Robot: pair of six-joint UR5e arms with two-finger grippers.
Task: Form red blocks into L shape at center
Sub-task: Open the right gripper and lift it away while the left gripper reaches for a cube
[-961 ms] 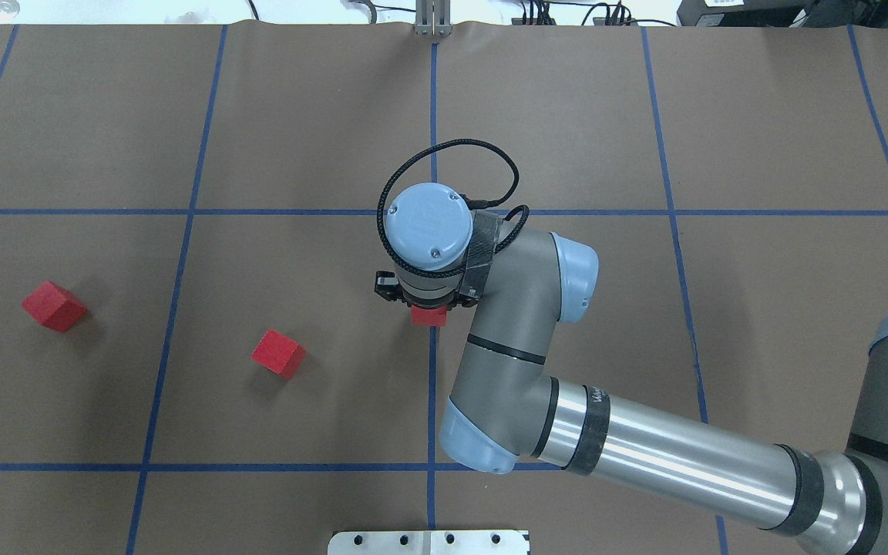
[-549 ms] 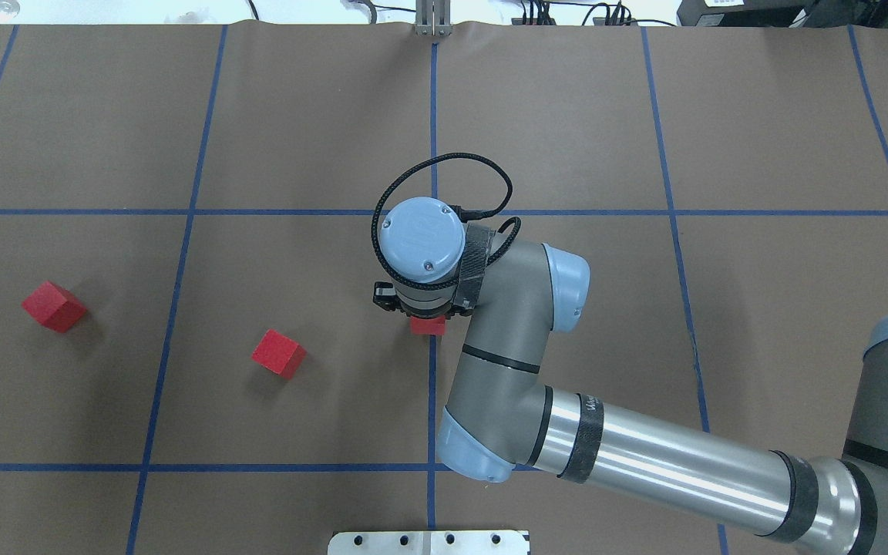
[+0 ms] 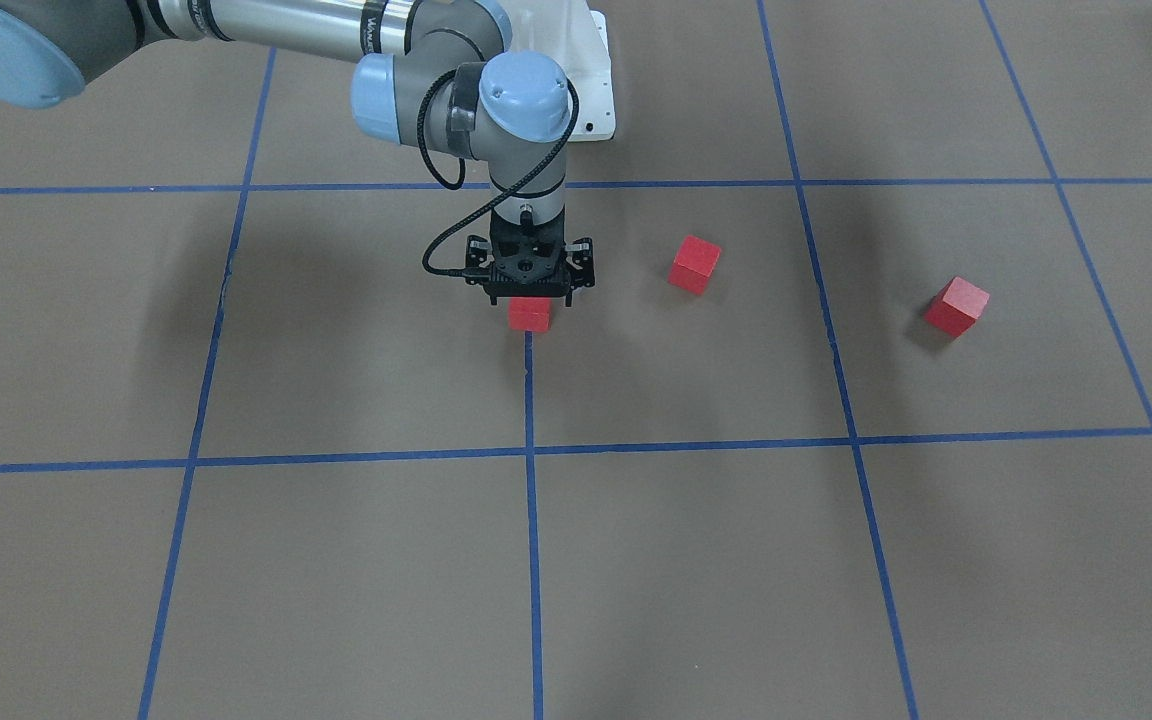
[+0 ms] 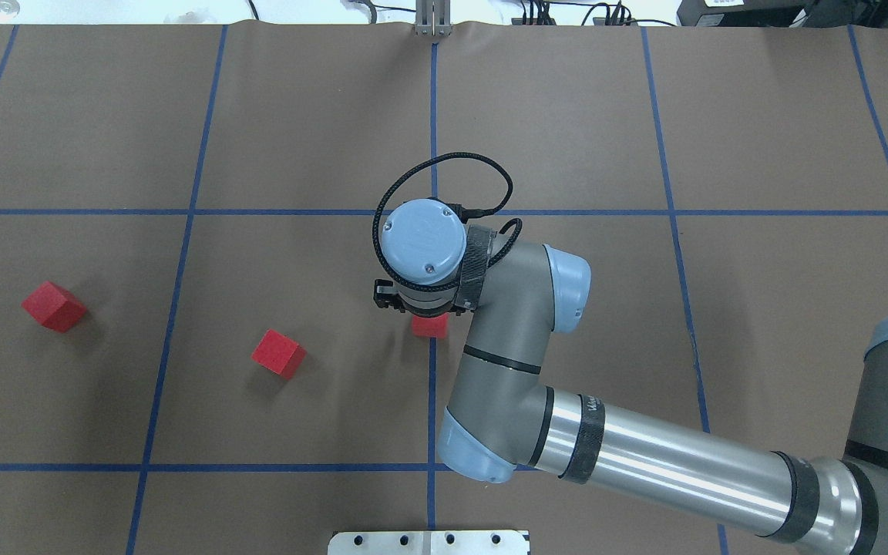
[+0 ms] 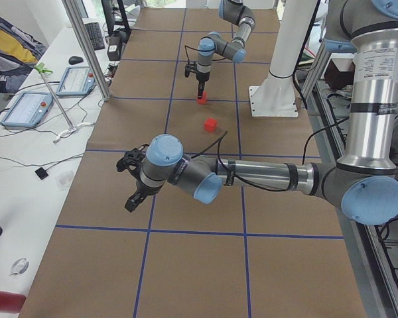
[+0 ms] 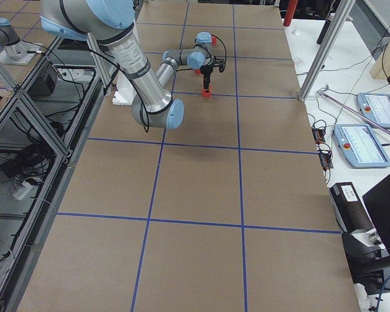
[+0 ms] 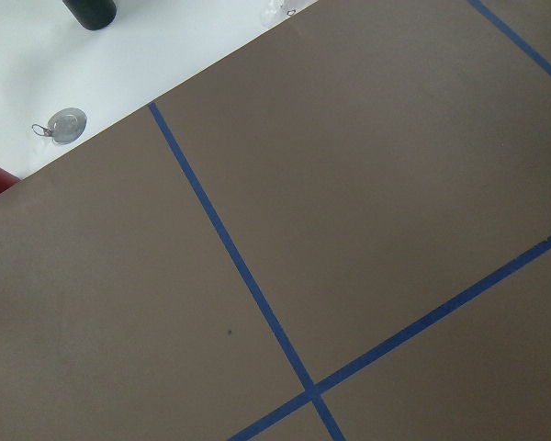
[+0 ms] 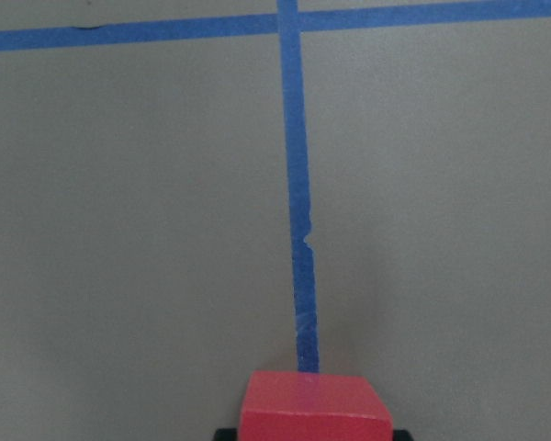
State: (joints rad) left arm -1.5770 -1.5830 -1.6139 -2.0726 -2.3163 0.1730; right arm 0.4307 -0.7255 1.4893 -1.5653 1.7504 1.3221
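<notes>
Front view: shows the right gripper [image 3: 530,290] pointing straight down at the centre [image 3: 530,370] of the table [image 3: 236,330], opening around the first block [image 3: 529,314]. Cannot tell whether that block rests on the surface or hangs just above it. Shows the second block [image 3: 693,264] near, toward the table's left edge, and the third block [image 3: 957,306] well apart, further toward that edge. No block touching another.

Overhead: hides the fingers under the wrist and shows only a sliver of the first block, on the tape line [image 4: 433,385]. Places the other two loose in the grid squares on the left side, each turned askew to the lines.

Left side view: catches the left gripper [image 5: 134,180] high over the table's left end, far from every block. It is open.

Right side view: too small to add anything.

Left wrist view: bare table and tape, a few objects on the white edge beyond, no block.

Right wrist view: puts the first block square on the line, with a black fingertip beside each lower corner.

Judged about a third done: one block of three brought to the centre, no L yet. Left to do: move clear, fetch the other two, and butt them against the first, one in line and one at a right angle.
</notes>
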